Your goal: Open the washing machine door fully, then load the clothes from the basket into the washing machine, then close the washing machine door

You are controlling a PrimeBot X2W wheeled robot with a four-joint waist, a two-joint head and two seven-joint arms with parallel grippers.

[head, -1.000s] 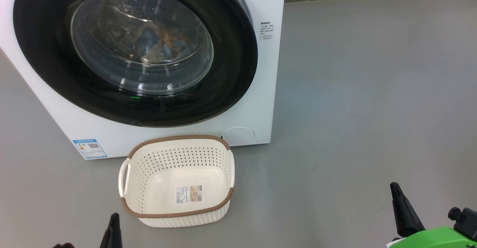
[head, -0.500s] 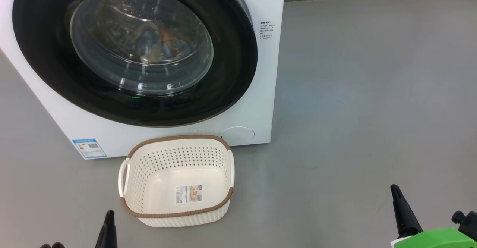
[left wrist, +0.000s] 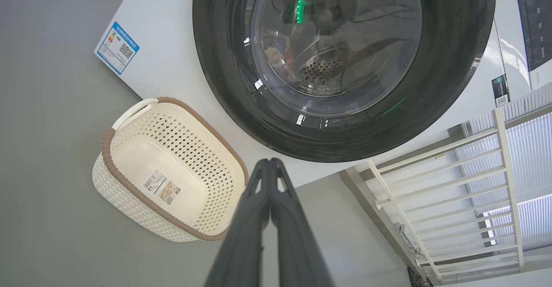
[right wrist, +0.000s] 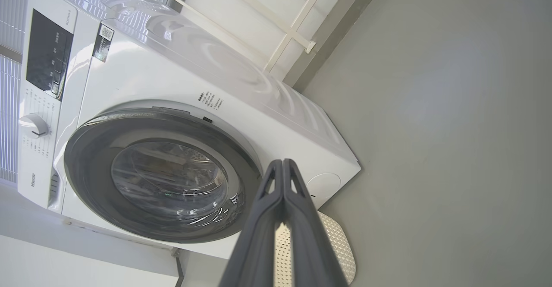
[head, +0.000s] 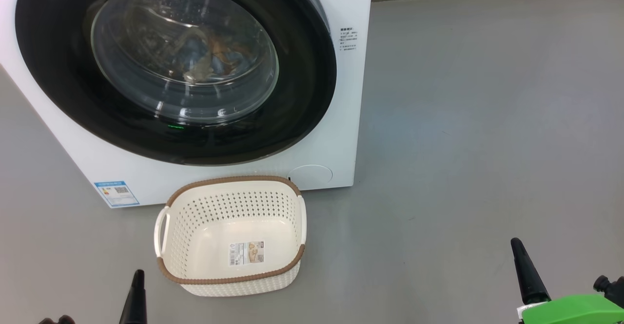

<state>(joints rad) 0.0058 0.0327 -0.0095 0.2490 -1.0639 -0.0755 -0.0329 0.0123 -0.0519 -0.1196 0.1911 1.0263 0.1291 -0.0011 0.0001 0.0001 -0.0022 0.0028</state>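
Door of the washer sits flush against the cabinet, well ahead of both grippers. The clothes show through its glass, bunched inside the drum. Left gripper and right gripper hang low, each with fingers pressed together on nothing. Basket, bare down to the label on its floor, lies just ahead and to the right of the left gripper's tips, well to the left of the right one. The job looks finished. The likely risks are a latch not fully caught, which would let the door swing out, or the left arm clipping the basket.
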